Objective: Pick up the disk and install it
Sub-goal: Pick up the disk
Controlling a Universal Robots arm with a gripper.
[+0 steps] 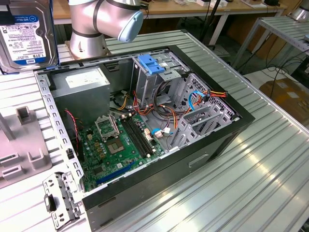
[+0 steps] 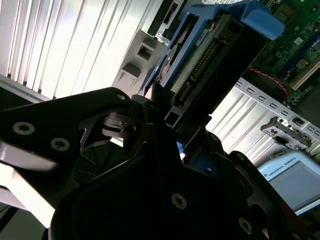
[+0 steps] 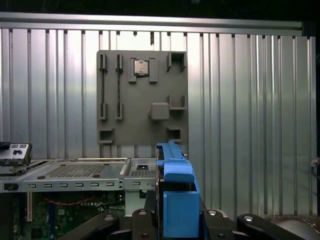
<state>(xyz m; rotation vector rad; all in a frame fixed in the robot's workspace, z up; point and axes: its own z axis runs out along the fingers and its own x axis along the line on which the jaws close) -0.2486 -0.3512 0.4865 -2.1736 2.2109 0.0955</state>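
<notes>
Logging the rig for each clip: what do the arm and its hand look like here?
The arm is silver-grey metal tubing with a rounded pale-blue joint cap. In the second wrist view the hand is matte black, built of flat angular link plates fastened with socket-head screws.

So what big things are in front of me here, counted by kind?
disk: 1
open computer case: 1
power-supply box: 1
grey holder plate: 1
robot arm: 1
Total: 5
</notes>
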